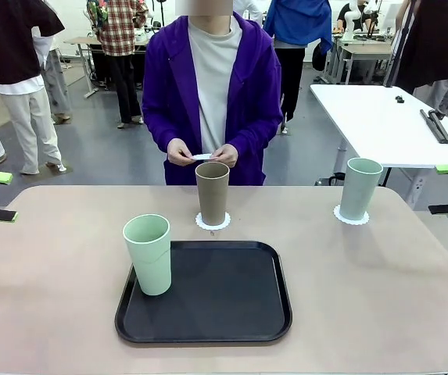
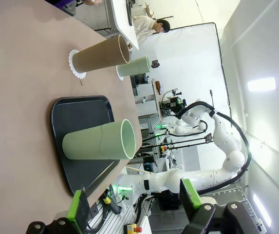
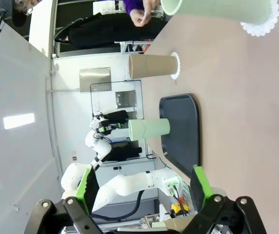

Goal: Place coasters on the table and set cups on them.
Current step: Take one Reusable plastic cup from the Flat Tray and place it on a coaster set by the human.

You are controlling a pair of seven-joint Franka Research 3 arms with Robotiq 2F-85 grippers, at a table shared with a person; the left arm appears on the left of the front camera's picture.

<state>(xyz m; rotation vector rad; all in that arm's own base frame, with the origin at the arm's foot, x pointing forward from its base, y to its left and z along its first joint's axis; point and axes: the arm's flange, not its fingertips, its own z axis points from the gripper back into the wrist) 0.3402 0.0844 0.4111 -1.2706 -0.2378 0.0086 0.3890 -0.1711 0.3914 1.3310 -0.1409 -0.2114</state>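
Beige desk [image 1: 380, 297] carries a black tray [image 1: 224, 305]; the unplaced mint cup [image 1: 148, 254] stands at its nine o'clock edge. Left hand [image 2: 133, 197] and right hand [image 3: 144, 185] gape wide, empty. Wait until the coaster [image 1: 202, 157] held by the person [image 1: 208, 86] lies flat, then seat the cup centred.

No text, label or number is legible.

Bright, even overhead light fills all three views. The tall brownish tan matte tumbler [image 1: 212, 191] throws only a faint, soft shadow on the beige-pink matte tabletop [image 1: 364, 297]. Both wrist views bend straight lines near their edges, and a rectangular white ceiling light panel [image 2: 262, 84] glares there
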